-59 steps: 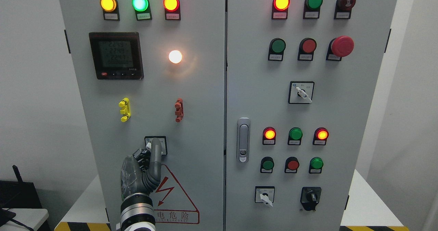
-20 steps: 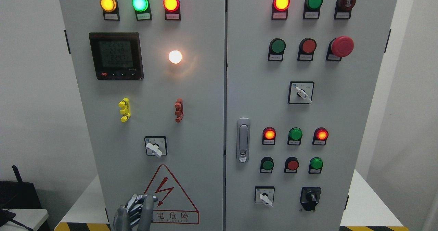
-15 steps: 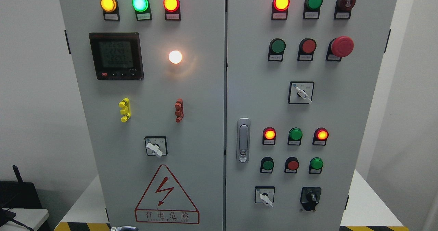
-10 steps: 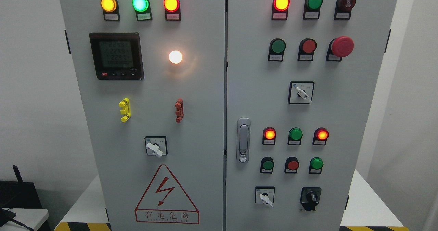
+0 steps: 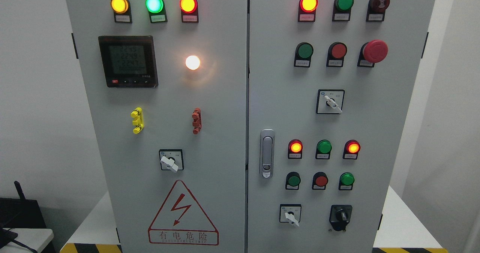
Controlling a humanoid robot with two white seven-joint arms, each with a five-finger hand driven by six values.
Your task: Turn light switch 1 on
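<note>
A grey electrical cabinet with two doors fills the head view. On the left door (image 5: 210,107) a small rotary switch (image 5: 171,160) in a black-framed plate has its white lever pointing down to the right. Above it a round white lamp (image 5: 192,62) glows. Neither of my hands is in view.
The left door carries three lit lamps (image 5: 154,4), a digital meter (image 5: 128,61), a yellow clip (image 5: 137,120), a red clip (image 5: 196,120) and a warning triangle (image 5: 182,215). The right door has push buttons, a red emergency stop (image 5: 375,51), a door latch (image 5: 266,153) and more rotary switches (image 5: 330,101).
My left hand was on the rotary switch, then dropped down and left the picture at the bottom edge. The switch lever now shows, pointing down-right. The white lamp stays lit.
</note>
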